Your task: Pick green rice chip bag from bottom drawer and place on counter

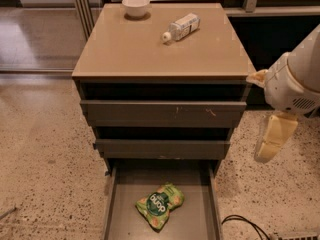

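Counter [150, 51] with 1 bowl [136, 5], 1 sideways bottle [181, 27]; jaws off its right.

A small white bowl [136, 6] stands upright at 12 o'clock. Just toward 4 o'clock from it, a white bottle [181, 27] with a printed label lies on its side, apart from the bowl, its cap end pointing toward 8 o'clock. At the centre, the top drawer [162, 113] and the middle drawer [162, 148] are each pulled out slightly. Speckled terrazzo floor [45, 174] spreads at 9 o'clock. A black cable [245, 224] curls at 5 o'clock. The gripper [267, 119] hangs at 3 o'clock.
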`<act>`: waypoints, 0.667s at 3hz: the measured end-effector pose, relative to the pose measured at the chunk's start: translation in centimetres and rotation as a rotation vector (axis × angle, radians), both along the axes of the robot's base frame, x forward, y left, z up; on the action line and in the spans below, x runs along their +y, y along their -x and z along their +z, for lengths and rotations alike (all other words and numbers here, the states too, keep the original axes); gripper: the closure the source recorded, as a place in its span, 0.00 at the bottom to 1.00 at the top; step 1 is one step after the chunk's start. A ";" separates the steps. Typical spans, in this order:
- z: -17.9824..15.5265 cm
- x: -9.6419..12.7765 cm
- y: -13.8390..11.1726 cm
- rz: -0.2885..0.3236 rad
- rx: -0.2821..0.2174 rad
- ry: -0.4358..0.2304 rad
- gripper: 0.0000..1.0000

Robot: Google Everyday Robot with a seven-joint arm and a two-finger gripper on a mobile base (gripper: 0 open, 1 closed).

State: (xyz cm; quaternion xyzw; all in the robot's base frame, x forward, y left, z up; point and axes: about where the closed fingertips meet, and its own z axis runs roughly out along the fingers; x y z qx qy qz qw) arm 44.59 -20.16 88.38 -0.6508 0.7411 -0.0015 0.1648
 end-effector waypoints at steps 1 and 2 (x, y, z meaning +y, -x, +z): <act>-6.2 0.1 -0.9 0.030 0.017 -0.024 0.00; -11.8 -0.4 -1.7 0.003 0.052 -0.066 0.00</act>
